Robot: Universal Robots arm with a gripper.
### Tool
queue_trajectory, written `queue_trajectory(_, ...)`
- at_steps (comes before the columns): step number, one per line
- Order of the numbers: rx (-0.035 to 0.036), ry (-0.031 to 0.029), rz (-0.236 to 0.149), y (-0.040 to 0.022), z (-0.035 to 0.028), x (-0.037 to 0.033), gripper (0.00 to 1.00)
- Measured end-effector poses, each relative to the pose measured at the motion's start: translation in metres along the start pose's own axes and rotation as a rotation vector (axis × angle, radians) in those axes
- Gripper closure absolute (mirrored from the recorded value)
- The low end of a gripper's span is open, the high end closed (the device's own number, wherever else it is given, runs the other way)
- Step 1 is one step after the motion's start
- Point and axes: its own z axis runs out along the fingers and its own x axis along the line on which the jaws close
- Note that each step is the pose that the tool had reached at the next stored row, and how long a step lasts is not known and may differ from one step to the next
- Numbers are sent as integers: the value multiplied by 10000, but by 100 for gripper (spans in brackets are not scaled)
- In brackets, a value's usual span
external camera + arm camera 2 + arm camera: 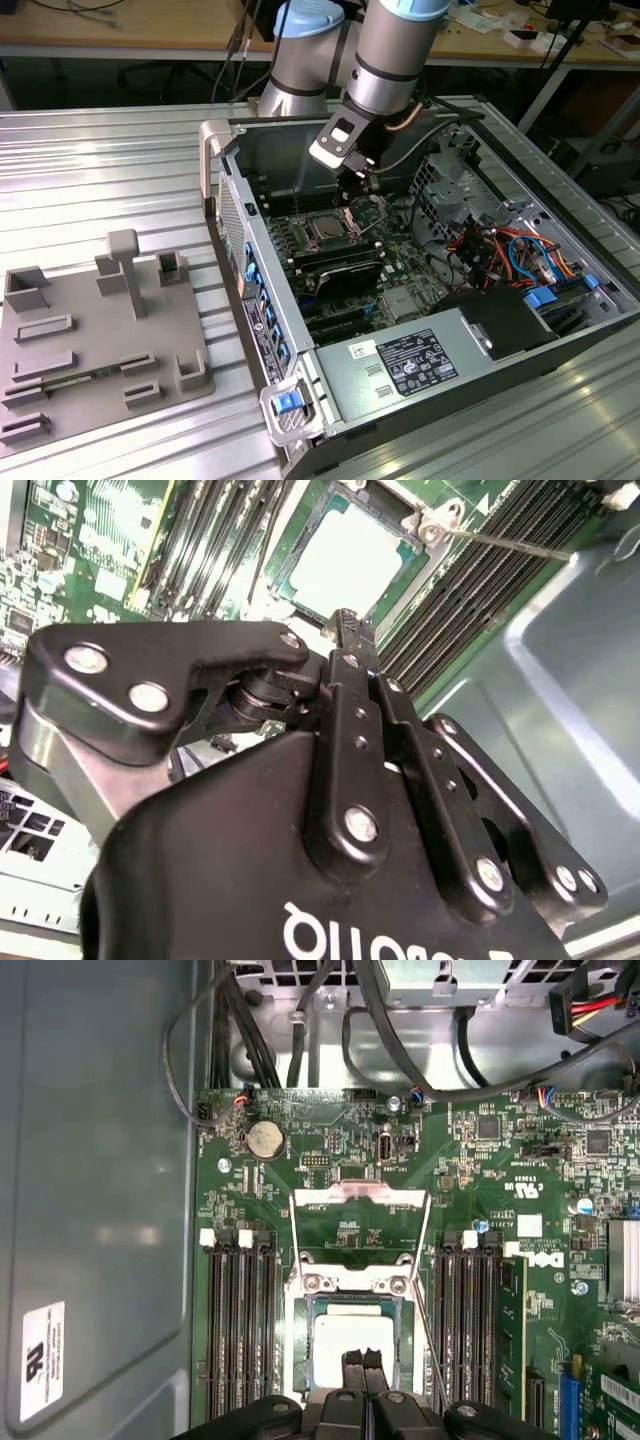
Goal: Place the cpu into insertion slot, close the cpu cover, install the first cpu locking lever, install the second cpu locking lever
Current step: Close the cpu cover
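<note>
1. Ribbed metal table (100,170): it carries the case and the fixture tray in the exterior view.
2. Open computer case (232,215): it sits on the table, right of centre in the exterior view.
3. Arm (390,55): it enters the case from 12 o'clock in the exterior view.
4. Grey fixture tray (90,350): it lies on the table at 8 o'clock from the case.
5. Motherboard (330,1160): it lies flat on the case floor, with memory slots (240,1330) flanking the socket.
6. Gripper (362,1360): your jaws are pressed together with nothing between them, tips just over the chip.
7. Cpu cover (355,1192): it is swung open off the socket, with green board showing through its hollow middle.
8. Insertion slot (305,1345): it is uncovered and occupied.
9. Cpu (345,1335): it is seated in the slot, silver face up. In the exterior view it lies at 7 o'clock from the gripper.
10. Locking lever (510,543): a thin rod, raised beside the socket.
</note>
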Motion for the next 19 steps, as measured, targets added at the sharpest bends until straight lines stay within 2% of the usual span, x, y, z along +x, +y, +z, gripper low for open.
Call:
queue_trajectory(2,7,0,0,49,2,-1,89)
queue_trajectory(4,7,-1,1,232,19,-5,89)
queue_trajectory(6,7,-1,0,339,21,-7,89)
queue_trajectory(11,8,-1,0,489,18,-9,89)
queue_trajectory(17,14,0,1,615,-18,-9,89)
queue_trajectory(19,19,1,0,700,-25,-10,89)
